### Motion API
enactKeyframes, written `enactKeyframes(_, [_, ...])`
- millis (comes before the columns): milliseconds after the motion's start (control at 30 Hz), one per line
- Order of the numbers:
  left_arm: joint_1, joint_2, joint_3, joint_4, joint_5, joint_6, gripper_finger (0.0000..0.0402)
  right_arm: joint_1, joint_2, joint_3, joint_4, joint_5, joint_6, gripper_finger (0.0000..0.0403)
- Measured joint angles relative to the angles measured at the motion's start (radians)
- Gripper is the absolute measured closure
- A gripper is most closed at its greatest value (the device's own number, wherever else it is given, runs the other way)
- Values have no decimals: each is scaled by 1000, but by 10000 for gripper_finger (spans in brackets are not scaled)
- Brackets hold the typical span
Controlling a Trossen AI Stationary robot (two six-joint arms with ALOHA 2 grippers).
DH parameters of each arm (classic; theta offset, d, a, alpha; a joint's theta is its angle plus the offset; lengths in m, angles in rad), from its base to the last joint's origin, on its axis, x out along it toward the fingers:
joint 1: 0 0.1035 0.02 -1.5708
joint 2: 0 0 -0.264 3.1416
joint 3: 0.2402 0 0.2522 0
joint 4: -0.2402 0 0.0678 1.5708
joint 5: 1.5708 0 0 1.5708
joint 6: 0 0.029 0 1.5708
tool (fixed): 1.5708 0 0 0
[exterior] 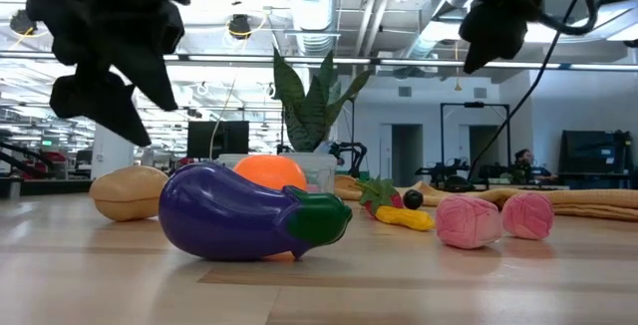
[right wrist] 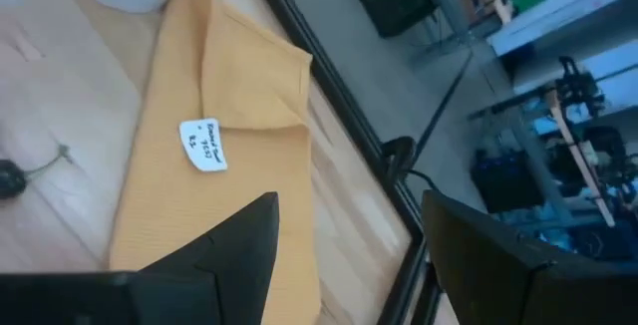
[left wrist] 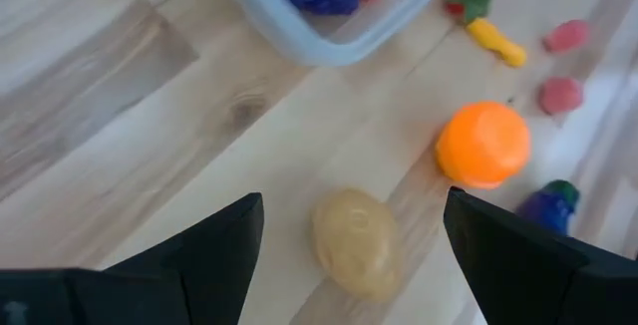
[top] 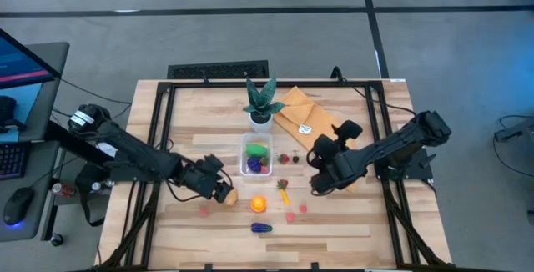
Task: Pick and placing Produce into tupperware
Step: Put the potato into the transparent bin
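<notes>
The clear tupperware (top: 257, 156) stands mid-table and holds a green, a purple and a red piece; it also shows in the left wrist view (left wrist: 329, 36). A tan potato (top: 227, 195) lies on the table in front of it. My left gripper (top: 219, 187) is open and hovers above the potato (left wrist: 357, 240), one finger on either side, touching nothing. An orange (top: 258, 204), a purple eggplant (top: 261, 228), a yellow piece (top: 284, 195) and pink pieces (top: 290, 217) lie loose nearby. My right gripper (top: 335, 138) is open and empty, raised over the mustard cloth (right wrist: 199, 165).
A potted plant (top: 262, 105) stands just behind the tupperware. The mustard cloth (top: 304, 118) with a white tag lies just right of the plant. Two small dark and red pieces (top: 289, 158) lie right of the tupperware. A black frame rail (top: 167, 122) borders the table.
</notes>
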Motion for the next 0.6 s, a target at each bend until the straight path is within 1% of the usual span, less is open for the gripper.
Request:
enactKeyframes(67, [12,0,0,-19,13,-12,102,12,-7,-9,-4,17,24,163])
enactKeyframes(233, [16,1,0,-4,26,-22,102,26,-28,-55,0,14,69,163])
enactKeyframes(367, [11,46,0,21,37,-34,102,31,-56,-98,-5,12,122,163])
enactKeyframes(467, [11,115,0,93,99,-35,102,38,-81,-128,-5,0,156,163])
enactKeyframes(533, [11,153,5,120,147,-24,102,46,-95,-135,-5,-1,163,163])
enactKeyframes(600, [11,185,28,125,169,-17,102,61,-108,-144,-5,-4,172,163])
